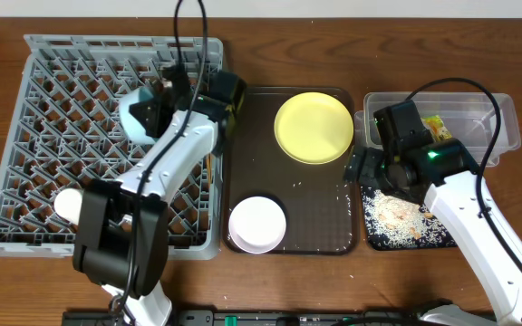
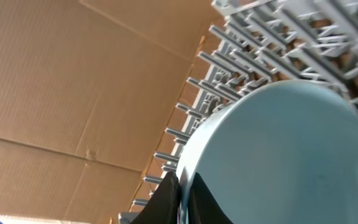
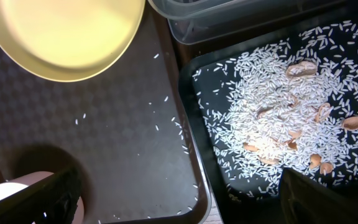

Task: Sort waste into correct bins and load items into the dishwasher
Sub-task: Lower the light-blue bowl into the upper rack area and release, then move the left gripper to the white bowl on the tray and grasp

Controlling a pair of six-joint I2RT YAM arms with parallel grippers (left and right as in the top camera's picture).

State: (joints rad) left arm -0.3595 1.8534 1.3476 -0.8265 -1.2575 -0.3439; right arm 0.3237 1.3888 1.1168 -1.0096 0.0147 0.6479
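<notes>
- Left wrist view: the left gripper [image 2: 182, 200] is pinched tight on the rim of the blue bowl [image 2: 278, 155], with a dark finger on either side and the bowl tipped on edge.
- Just past the bowl stand the grey pegs of the dish rack [image 2: 260, 37]. From overhead the bowl hangs over the rack's upper right part; I cannot tell whether it touches the pegs.
- The step in hand looks like seating this bowl in the rack. To do it well, keep it on edge and ease the lower rim into a gap between rows of pegs. Let go only once the pegs carry it, so it does not roll or flop flat.
- A white cup [image 1: 68, 204] sits at the rack's lower left, well apart from the bowl.
- The right gripper [image 3: 176, 190] is spread wide and empty, hovering where the brown serving tray [image 3: 123, 143] meets the black tray [image 3: 192, 118].
- The black tray holds the rice [image 3: 272, 106] and some brownish shell-like bits. Stray grains lie on the serving tray.
- The yellow plate [image 1: 314, 128] and the white bowl [image 1: 257, 224] wait on the serving tray. The clear tub [image 1: 488, 109] holds a printed wrapper [image 1: 438, 127].
- Hard to make out: the frame edge cuts off most of the left fingers, and the arm covers the rack beneath the bowl. I cannot pick out the chopsticks or the tissue.
</notes>
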